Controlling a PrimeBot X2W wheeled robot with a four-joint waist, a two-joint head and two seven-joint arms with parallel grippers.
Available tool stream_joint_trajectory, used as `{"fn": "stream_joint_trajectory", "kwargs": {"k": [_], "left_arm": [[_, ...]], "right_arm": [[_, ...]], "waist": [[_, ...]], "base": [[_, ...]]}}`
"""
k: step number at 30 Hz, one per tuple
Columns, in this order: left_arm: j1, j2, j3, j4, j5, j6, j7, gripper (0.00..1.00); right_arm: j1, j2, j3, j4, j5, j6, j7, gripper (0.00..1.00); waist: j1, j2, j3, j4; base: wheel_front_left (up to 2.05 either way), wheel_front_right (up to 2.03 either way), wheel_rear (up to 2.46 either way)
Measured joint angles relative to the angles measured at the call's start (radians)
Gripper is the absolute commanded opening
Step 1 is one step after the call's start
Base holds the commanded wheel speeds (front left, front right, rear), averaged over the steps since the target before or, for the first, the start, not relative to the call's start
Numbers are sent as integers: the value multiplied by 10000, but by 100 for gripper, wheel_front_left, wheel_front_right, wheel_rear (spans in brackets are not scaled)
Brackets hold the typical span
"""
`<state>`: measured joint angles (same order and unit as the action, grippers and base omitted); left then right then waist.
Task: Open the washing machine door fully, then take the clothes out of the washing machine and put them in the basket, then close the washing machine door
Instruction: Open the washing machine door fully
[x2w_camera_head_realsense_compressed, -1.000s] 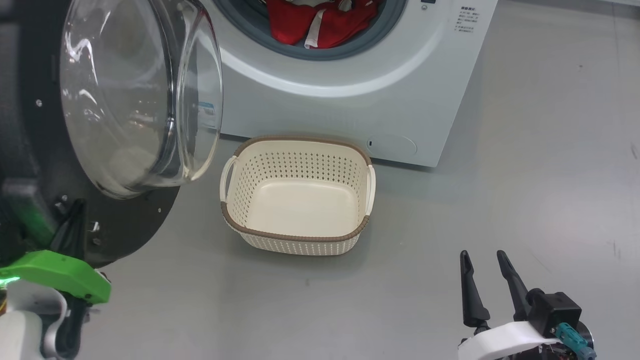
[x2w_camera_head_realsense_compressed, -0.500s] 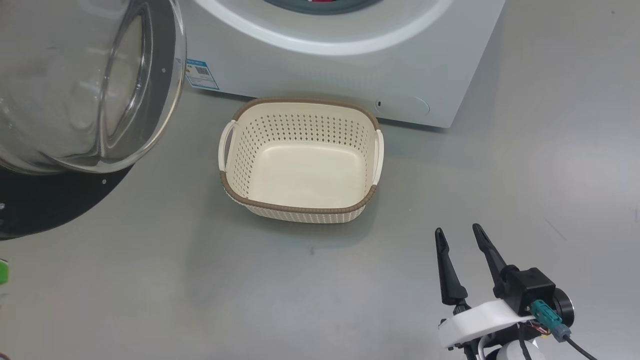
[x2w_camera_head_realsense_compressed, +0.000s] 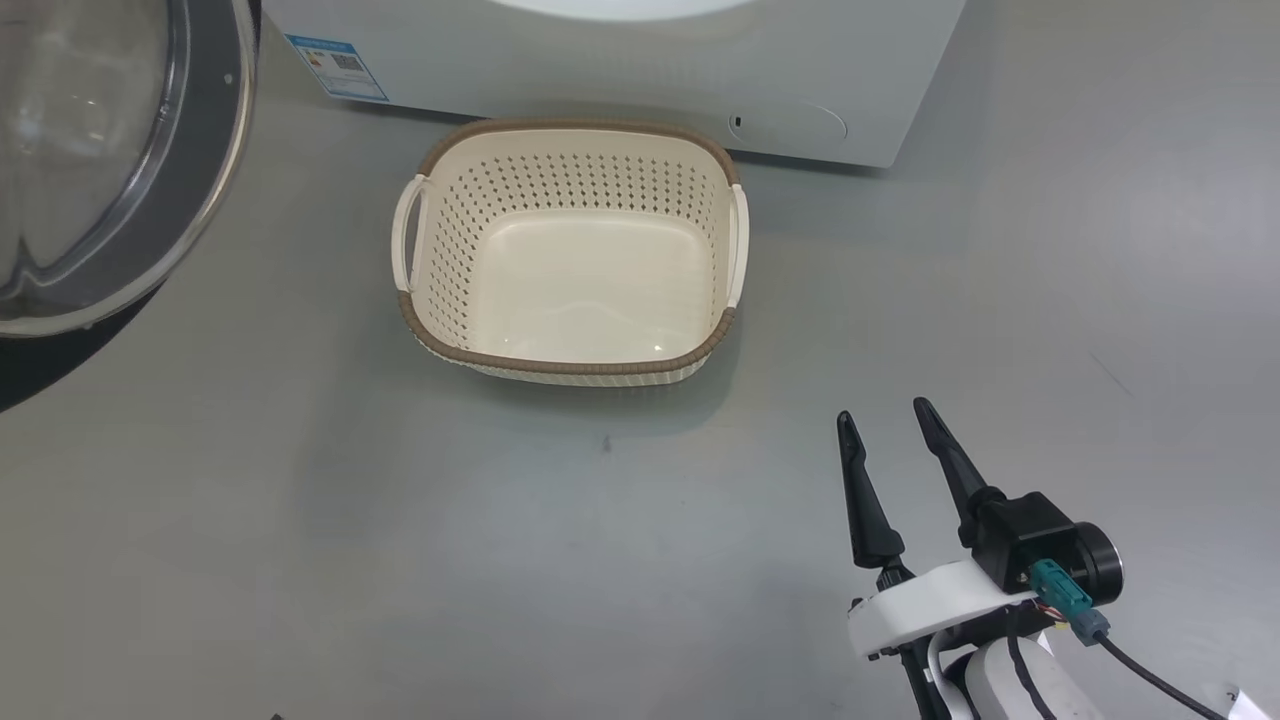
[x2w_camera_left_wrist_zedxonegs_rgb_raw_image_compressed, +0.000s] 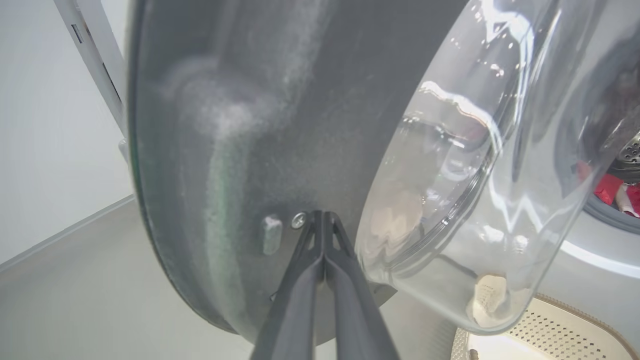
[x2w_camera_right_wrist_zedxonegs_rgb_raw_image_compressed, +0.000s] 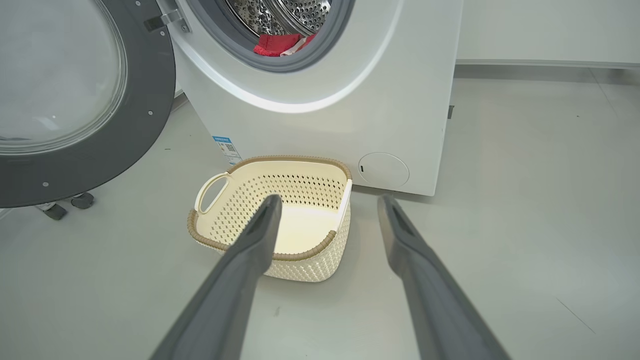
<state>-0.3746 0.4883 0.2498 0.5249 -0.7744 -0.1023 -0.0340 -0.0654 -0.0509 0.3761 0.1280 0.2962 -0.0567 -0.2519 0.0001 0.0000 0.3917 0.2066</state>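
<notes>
The washing machine door (x2w_camera_head_realsense_compressed: 215, 150) stands swung open at the left, its glass bowl (x2w_camera_left_wrist_zedxonegs_rgb_raw_image_compressed: 475, 175) bulging inward. My left gripper (x2w_camera_left_wrist_zedxonegs_rgb_raw_image_compressed: 320, 216) is shut, its tips against the door's (x2w_camera_left_wrist_zedxonegs_rgb_raw_image_compressed: 225, 125) dark inner face beside a screw. The cream basket (x2w_camera_head_realsense_compressed: 560, 365) sits empty on the floor before the white washing machine (x2w_camera_head_realsense_compressed: 620, 60). My right gripper (x2w_camera_head_realsense_compressed: 884, 413) hovers open, near and to the right of the basket. In the right wrist view the right gripper (x2w_camera_right_wrist_zedxonegs_rgb_raw_image_compressed: 330, 200) points over the basket (x2w_camera_right_wrist_zedxonegs_rgb_raw_image_compressed: 215, 240) toward the washing machine (x2w_camera_right_wrist_zedxonegs_rgb_raw_image_compressed: 400, 100), where red clothes (x2w_camera_right_wrist_zedxonegs_rgb_raw_image_compressed: 272, 45) lie in the drum. The clothes (x2w_camera_left_wrist_zedxonegs_rgb_raw_image_compressed: 607, 187) also show past the glass.
Grey floor spreads around the basket and to the right of the machine. A blue label (x2w_camera_head_realsense_compressed: 337, 65) and a round cover (x2w_camera_head_realsense_compressed: 787, 122) mark the machine's lower front. Small caster wheels (x2w_camera_right_wrist_zedxonegs_rgb_raw_image_compressed: 65, 205) stand under the open door. A white wall (x2w_camera_right_wrist_zedxonegs_rgb_raw_image_compressed: 550, 30) runs behind.
The head camera has tilted downward: the drum opening, the clothes and my left arm's green part have slid out of it. My right gripper stays open, and sits higher in the picture.
</notes>
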Motion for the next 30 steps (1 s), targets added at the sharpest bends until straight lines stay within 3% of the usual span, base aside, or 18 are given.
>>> {"fn": "stream_joint_trajectory", "kwargs": {"k": [10,23,30], "left_arm": [[-481,696,52,878,0,-102,-115,0],[-779,589,-782,1530,307,-178,-690,0],[-757,184,-1559,1603,667,-186,-951,0]], "right_arm": [[-519,-54,382,148,19,-203,-2,100],[-711,-63,349,639,295,-389,-4,100],[-730,-61,184,786,658,-418,-6,100]], "waist": [[0,0,623,-349],[0,0,361,-489],[0,0,-207,-432]], "base": [[0,0,0],[0,0,0],[0,0,0]]}}
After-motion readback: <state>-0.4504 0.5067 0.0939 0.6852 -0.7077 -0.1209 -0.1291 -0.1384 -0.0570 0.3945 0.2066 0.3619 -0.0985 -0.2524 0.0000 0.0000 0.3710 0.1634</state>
